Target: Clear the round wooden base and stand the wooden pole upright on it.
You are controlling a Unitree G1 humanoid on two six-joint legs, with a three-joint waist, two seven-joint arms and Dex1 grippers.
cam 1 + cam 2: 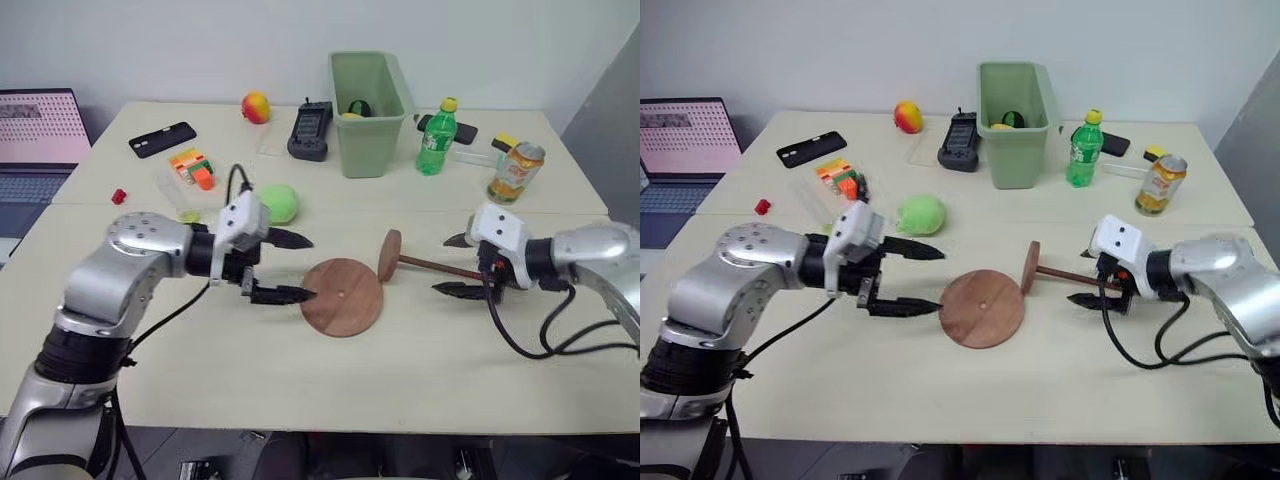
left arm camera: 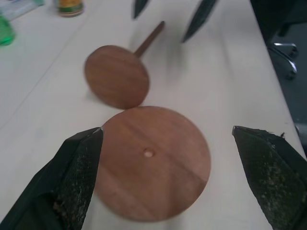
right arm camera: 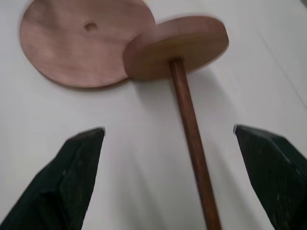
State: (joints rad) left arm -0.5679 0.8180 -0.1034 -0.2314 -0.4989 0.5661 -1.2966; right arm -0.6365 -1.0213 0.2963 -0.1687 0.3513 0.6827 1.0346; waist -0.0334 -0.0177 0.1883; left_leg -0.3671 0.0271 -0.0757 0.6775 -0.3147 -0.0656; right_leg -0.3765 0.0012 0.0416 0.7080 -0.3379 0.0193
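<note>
Cream bench point(image 1: 420, 360) carries everything. Left gripper point(image 1: 300, 267) sits just beside the round wooden base point(image 1: 343, 296), jaws spread wide, empty, tips pointing at the disc's near edge; lower fingertip looks right at the rim, contact unclear. Base lies flat, bare on top, small centre hole visible, framed between the left jaws in the left wrist view. Right gripper point(image 1: 455, 265) on the opposite side, jaws also spread wide, empty, straddling the free end of the wooden pole point(image 1: 440, 266) without closing on it. Pole lies on its side on the bench, rod running from between the right jaws toward the base; its end disc stands on edge just beside the base rim, touching or nearly so. Beyond the left jaws: green ball point(image 1: 279, 203). Far behind both: green bin point(image 1: 371, 115), green bottle point(image 1: 437, 137), can point(image 1: 516, 172).
</note>
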